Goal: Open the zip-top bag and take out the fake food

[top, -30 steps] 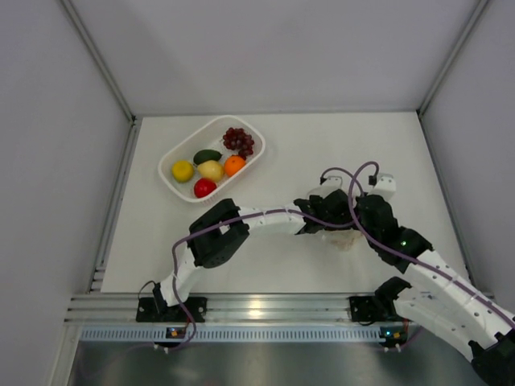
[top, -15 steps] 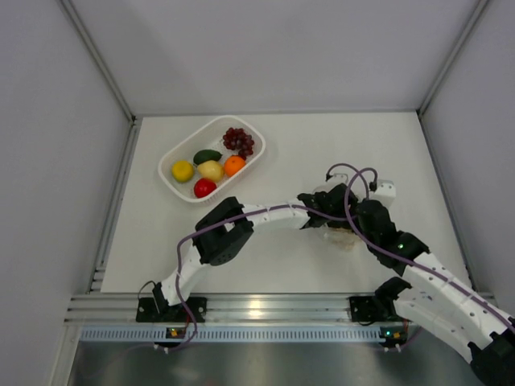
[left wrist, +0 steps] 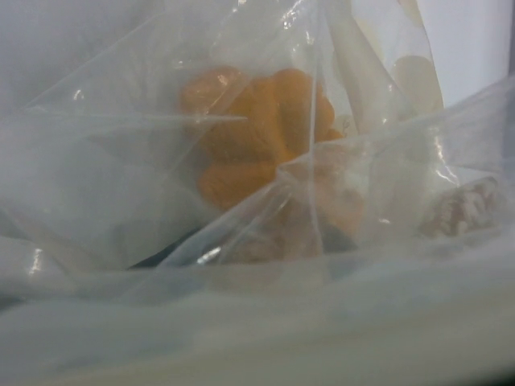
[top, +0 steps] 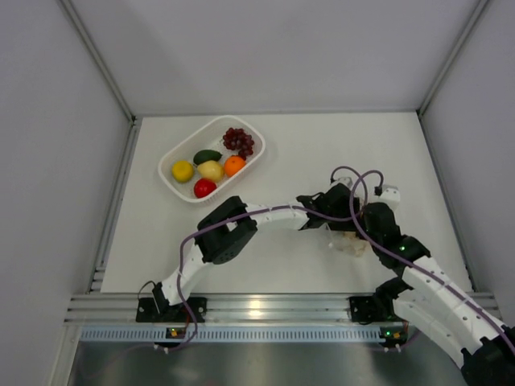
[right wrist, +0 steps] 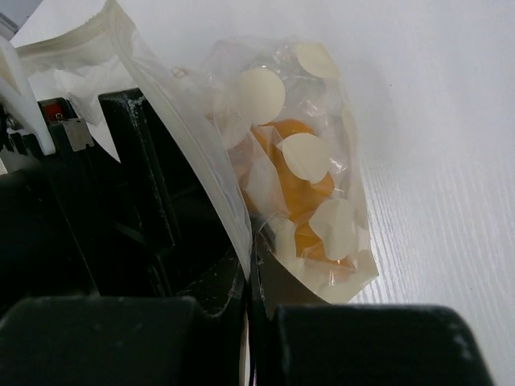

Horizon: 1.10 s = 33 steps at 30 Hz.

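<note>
Observed, left to right.

Back left of the table (top: 306,145): a white basket (top: 251,161) stands close to the left arm. In it lie a lemon (top: 183,170), an avocado (top: 207,156), a pear (top: 211,170), an apple (top: 204,187), an orange (top: 234,165) and grapes (top: 239,141).

Centre: the left arm (top: 265,215) reaches rightward across the table, and the left gripper (top: 328,215) sits right against the bag (top: 348,244). Its wrist camera is filled with crinkled clear plastic at very close range. An orange piece (left wrist: 265,129) shows through the film, blurred. None of its fingers appears in that view, and from above they are hidden. How wide this gripper stands cannot be told. In the right wrist view, dark parts stand just left of the bag's loose upper edge. Whether they are inside the mouth cannot be told.

Right of centre: the bag lies on the table between the two grippers, clear, with white round dots (right wrist: 261,95) on it. The orange piece is inside it, towards the lower end.

Right: the right arm (top: 426,281) bends in from the near right corner. The right gripper (right wrist: 249,277) is closed, its two fingers pressed together with a fold of the bag's film pinched between them.
</note>
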Each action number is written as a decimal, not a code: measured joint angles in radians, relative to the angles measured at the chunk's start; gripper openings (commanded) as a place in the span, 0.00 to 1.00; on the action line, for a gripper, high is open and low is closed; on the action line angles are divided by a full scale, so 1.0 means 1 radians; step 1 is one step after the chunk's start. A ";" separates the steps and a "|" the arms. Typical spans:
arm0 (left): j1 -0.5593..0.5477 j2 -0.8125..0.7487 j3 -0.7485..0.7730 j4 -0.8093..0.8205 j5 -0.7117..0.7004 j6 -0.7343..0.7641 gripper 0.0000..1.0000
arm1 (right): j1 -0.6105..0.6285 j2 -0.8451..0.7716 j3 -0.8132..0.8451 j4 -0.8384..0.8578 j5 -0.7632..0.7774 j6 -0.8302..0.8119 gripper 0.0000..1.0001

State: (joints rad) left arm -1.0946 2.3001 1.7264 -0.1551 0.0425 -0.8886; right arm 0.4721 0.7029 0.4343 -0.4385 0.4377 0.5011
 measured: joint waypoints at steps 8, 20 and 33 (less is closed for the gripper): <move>-0.003 -0.010 -0.077 0.131 0.089 -0.074 0.68 | -0.050 -0.015 0.009 -0.004 -0.045 -0.014 0.00; 0.035 -0.268 -0.397 0.080 -0.128 -0.023 0.77 | -0.053 0.122 0.075 0.135 -0.362 0.060 0.00; 0.086 -0.525 -0.579 -0.131 -0.325 0.046 0.90 | 0.018 0.328 0.019 0.550 -0.643 0.310 0.00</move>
State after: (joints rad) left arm -1.0084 1.7752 1.1473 -0.2859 -0.2829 -0.8425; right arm 0.4900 1.0306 0.4534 0.1116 -0.2054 0.8112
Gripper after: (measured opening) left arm 0.888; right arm 0.003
